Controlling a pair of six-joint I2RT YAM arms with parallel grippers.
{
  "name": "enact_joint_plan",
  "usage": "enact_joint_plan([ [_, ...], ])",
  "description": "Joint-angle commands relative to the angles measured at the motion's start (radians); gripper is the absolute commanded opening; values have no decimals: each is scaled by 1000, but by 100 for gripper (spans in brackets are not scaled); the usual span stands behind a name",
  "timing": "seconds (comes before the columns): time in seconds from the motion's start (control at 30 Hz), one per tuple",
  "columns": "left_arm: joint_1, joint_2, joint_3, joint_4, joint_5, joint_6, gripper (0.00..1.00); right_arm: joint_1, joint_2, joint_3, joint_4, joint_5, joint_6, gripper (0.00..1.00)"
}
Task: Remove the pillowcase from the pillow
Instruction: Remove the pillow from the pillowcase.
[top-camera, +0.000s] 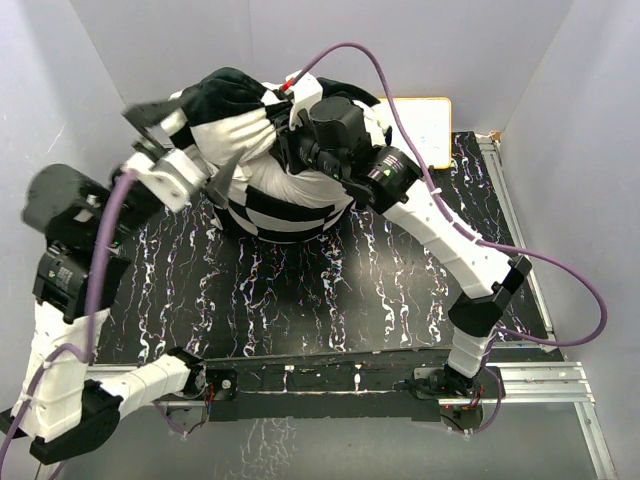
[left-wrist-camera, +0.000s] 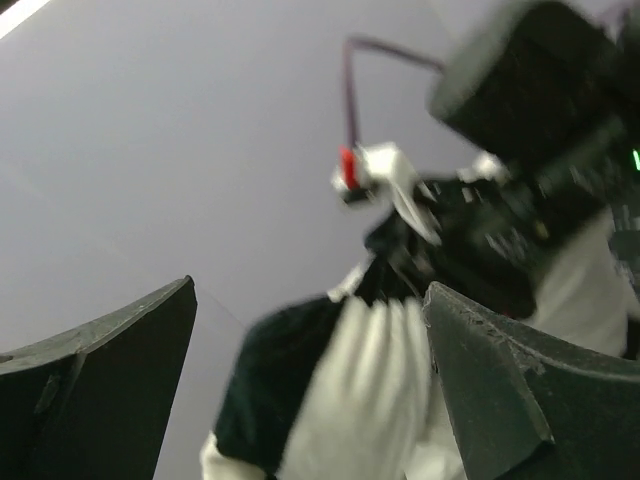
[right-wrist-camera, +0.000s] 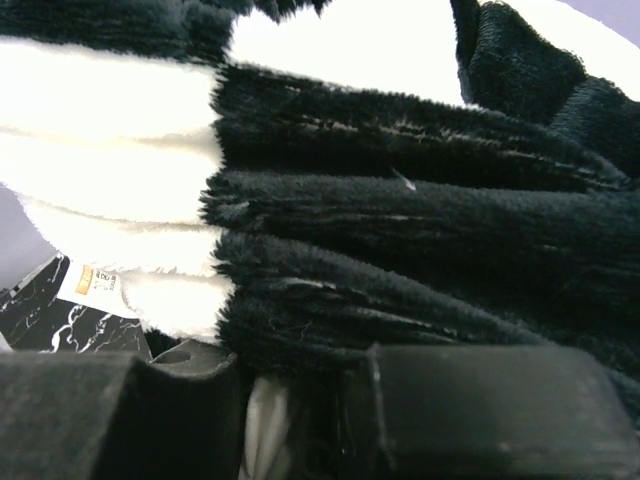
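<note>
Plain pale grey walls (top-camera: 150, 40) close in the left, far and right sides around a black tabletop (top-camera: 330, 300) veined with white like marble, with aluminium rails (top-camera: 545, 375) along its right and near edges and a white board (top-camera: 425, 125) at the far right corner.

Even soft light, left wrist view motion-blurred, pillowcase (right-wrist-camera: 400, 230) whites seemingly blown out

Robotics lab test cell: plain grey partition walls (top-camera: 150, 50) around black marbled tabletop (top-camera: 300, 300); 2 cabled robot arms (top-camera: 440, 240), aluminium rail (top-camera: 540, 378) at near edge.
</note>
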Motion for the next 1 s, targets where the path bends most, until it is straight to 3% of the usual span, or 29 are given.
enact_joint_plan([
  [0.0,-1,-62,-242,-124,11,234,93,-22,14,61,-60,87,88,8],
  [0.17,0,-123,-434,-14,-111,326,89,-22,8,59,-52,44,111,8],
  [0.27,0,-138,-520,136,-164,343,89,-22,-1,42,-45,28,120,8],
  [0.43,0,-151,-593,370,-169,327,89,-16,-12,18,-46,9,124,8],
  [0.63,0,-176,-646,501,-119,324,85,-13,-22,-19,-34,-6,122,8],
  [0.97,-1,-86,-523,189,-120,263,86,-4,-21,-24,-33,-5,117,8],
])
